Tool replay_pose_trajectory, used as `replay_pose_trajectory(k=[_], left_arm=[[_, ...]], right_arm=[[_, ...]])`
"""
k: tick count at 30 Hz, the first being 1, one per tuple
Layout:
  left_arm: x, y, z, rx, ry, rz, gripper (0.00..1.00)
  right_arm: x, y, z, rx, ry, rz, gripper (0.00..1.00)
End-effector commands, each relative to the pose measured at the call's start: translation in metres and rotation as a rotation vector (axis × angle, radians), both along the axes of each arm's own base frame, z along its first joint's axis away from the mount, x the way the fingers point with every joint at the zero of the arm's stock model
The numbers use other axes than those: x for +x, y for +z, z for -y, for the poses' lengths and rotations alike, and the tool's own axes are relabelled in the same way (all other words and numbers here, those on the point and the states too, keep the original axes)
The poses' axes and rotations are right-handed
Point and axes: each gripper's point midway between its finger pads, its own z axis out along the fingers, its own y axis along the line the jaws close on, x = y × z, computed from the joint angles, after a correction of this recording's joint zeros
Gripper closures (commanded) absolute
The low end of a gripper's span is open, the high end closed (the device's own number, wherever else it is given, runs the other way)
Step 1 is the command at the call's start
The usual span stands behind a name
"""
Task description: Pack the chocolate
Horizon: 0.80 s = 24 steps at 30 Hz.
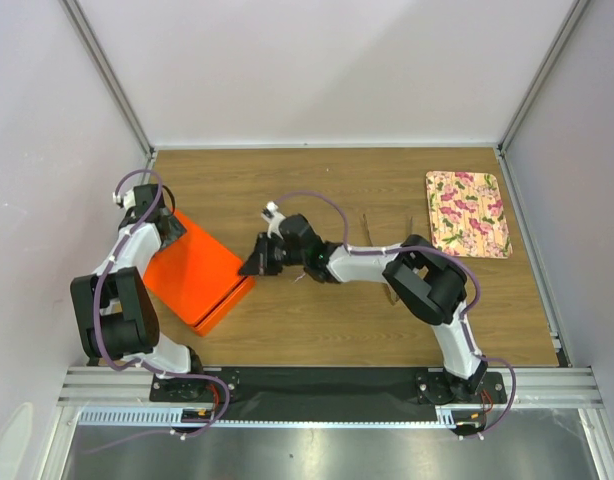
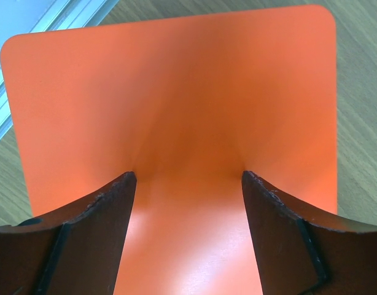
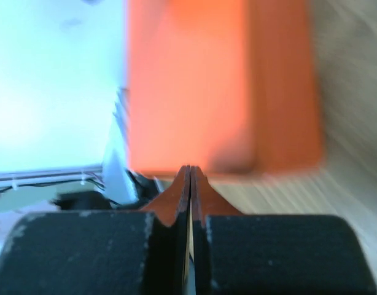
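Note:
No chocolate shows in any view. An orange box (image 1: 192,270) with its lid on lies at the left of the table. My left gripper (image 1: 172,228) is open over the box's far corner; in the left wrist view its spread fingertips (image 2: 128,179) are down on the orange lid (image 2: 176,92), with nothing between them (image 2: 188,178). My right gripper (image 1: 252,262) is shut and empty, just off the box's right edge. The right wrist view is blurred and shows the closed tips (image 3: 191,169) pointing at the box's side (image 3: 194,92).
A floral-patterned plate (image 1: 468,212) lies at the back right with nothing on it. The right arm (image 1: 387,262) stretches across the middle of the wooden table (image 1: 327,330). White walls close in the back and sides.

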Motion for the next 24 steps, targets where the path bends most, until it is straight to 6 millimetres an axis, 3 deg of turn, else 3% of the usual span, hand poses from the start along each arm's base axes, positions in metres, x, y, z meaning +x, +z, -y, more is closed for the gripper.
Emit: replay_pose_trajectory(k=[1, 4, 9, 11, 12, 14, 15, 18, 19, 24], left_arm=[[-0.024, -0.024, 0.022, -0.102, -0.006, -0.089, 0.24], [-0.024, -0.025, 0.024, -0.112, -0.006, -0.08, 0.24], [-0.024, -0.026, 0.026, -0.122, -0.014, -0.088, 0.24], [-0.022, -0.024, 0.03, -0.133, -0.024, -0.076, 0.24], [-0.022, -0.024, 0.032, -0.136, -0.027, -0.075, 0.24], [-0.024, -0.026, 0.034, -0.145, -0.026, -0.084, 0.24], [-0.025, -0.028, 0.035, -0.154, -0.023, -0.089, 0.24], [-0.032, -0.035, 0.042, -0.18, -0.028, -0.099, 0.24], [-0.034, -0.032, 0.043, -0.179, -0.028, -0.089, 0.24], [-0.04, -0.023, 0.049, -0.186, -0.041, -0.068, 0.24]], right_arm=[[-0.012, 0.047, -0.021, 0.047, 0.176, 0.043, 1.0], [-0.018, 0.056, -0.032, 0.084, 0.289, 0.024, 1.0], [-0.005, 0.054, -0.019, 0.013, 0.205, 0.031, 1.0], [0.0, 0.054, -0.022, 0.006, 0.196, 0.044, 1.0], [0.003, 0.043, -0.025, -0.011, 0.201, 0.056, 1.0], [0.011, 0.049, -0.034, -0.028, 0.189, 0.094, 1.0], [0.015, 0.033, -0.037, -0.079, 0.196, 0.128, 1.0], [0.022, 0.023, -0.041, -0.187, 0.177, 0.165, 1.0], [0.02, 0.005, -0.037, -0.251, 0.178, 0.153, 1.0], [0.005, -0.026, -0.017, -0.365, 0.153, 0.139, 1.0]])
